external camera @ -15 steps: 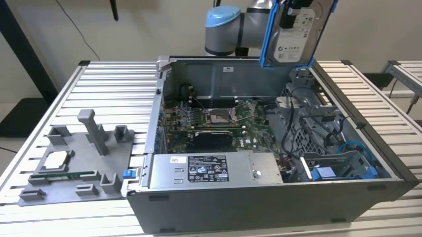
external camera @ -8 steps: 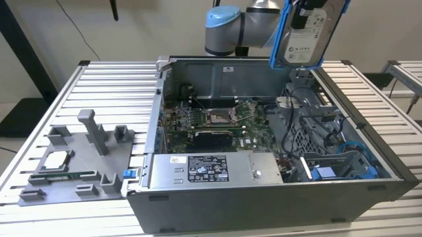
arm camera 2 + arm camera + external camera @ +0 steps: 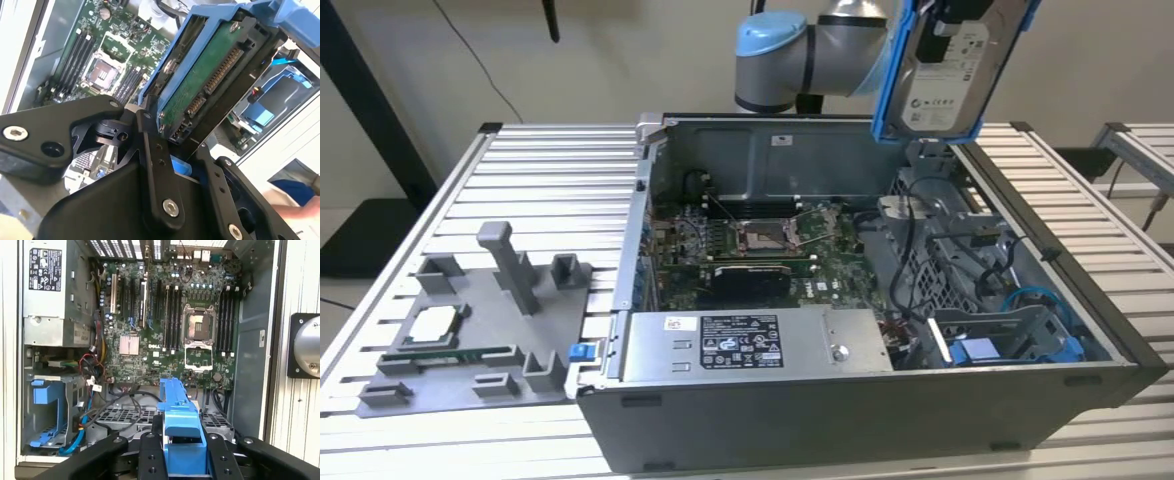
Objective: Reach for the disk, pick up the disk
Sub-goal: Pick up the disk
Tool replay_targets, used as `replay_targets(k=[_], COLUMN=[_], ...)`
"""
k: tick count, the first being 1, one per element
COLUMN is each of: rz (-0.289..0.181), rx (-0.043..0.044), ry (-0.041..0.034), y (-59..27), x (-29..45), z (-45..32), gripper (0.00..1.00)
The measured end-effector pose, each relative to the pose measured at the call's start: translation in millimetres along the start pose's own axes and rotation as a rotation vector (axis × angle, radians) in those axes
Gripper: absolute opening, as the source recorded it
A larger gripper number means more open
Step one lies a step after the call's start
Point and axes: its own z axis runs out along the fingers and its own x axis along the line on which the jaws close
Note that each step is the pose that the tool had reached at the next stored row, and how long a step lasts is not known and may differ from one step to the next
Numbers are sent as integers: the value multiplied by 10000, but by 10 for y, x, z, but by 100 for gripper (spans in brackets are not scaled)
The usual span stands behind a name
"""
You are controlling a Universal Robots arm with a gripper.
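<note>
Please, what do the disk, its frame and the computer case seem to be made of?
The disk, held up by the gripper, looks like bare silver metal with a white paper label; in the second wrist view its underside is a green circuit board. Its frame looks like moulded blue plastic, smooth and slightly glossy. The computer case seems grey sheet metal, matte, with folded edges.

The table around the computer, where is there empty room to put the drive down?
Bare slatted metal table lies behind the grey plastic fixture tray and at the exterior view's right of the open grey computer case. Inside the case it is crowded. The end effector holds the silver blue-framed disk above it.
</note>
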Motion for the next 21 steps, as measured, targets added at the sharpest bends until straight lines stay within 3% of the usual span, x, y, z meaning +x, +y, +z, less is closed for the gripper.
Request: replay_targets(k=[8, 21], rz=[17, 69], rx=[0, -16], ry=[1, -1], y=[-2, 1], x=[21, 321], z=[0, -1], gripper=[0, 0])
